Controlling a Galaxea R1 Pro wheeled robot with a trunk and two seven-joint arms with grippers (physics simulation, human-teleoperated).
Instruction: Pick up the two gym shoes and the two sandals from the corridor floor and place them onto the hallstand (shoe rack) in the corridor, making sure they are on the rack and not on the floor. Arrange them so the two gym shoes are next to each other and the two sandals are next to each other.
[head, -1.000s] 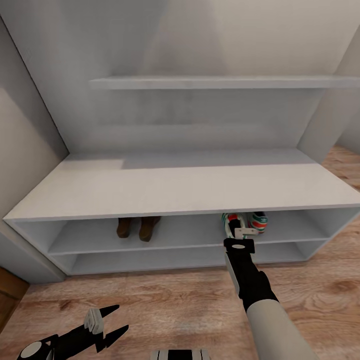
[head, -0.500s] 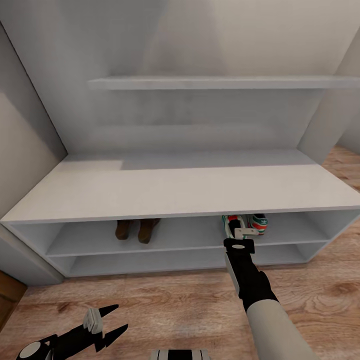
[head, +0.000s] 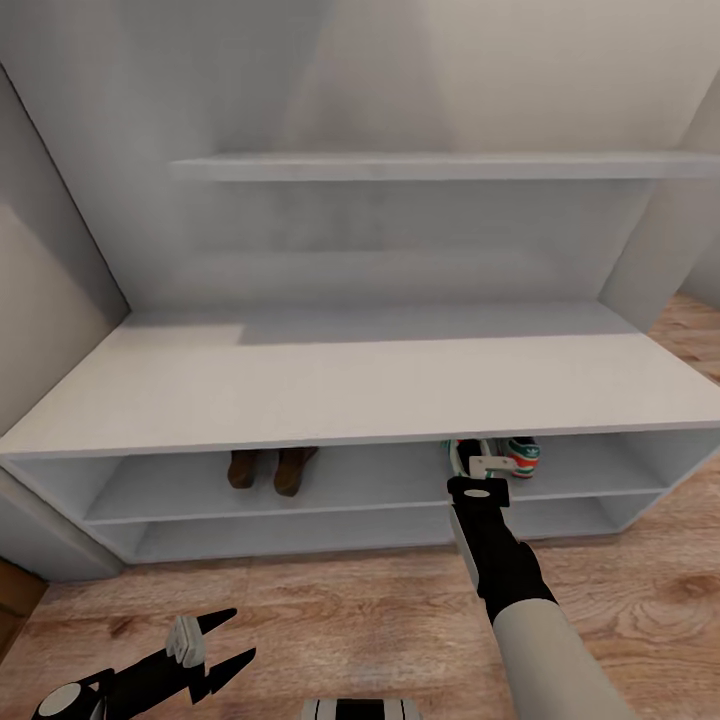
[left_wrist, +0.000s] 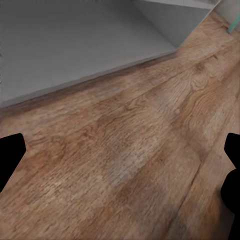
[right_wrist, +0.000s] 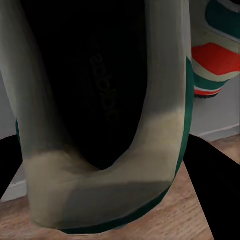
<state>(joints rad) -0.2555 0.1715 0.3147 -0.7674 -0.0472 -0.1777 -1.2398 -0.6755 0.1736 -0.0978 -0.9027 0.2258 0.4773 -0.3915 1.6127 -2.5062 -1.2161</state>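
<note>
Pale hallstand on wood floor. Sandals already on upper shelf. Right gripper clamped on second gym shoe; slide beside first shoe, then release. Left gripper spread, idle.

Pale grey walls enclose a narrow alcove, with one long wall shelf running across at twelve o'clock. Light brown wood-plank flooring spreads toward six o'clock.
</note>
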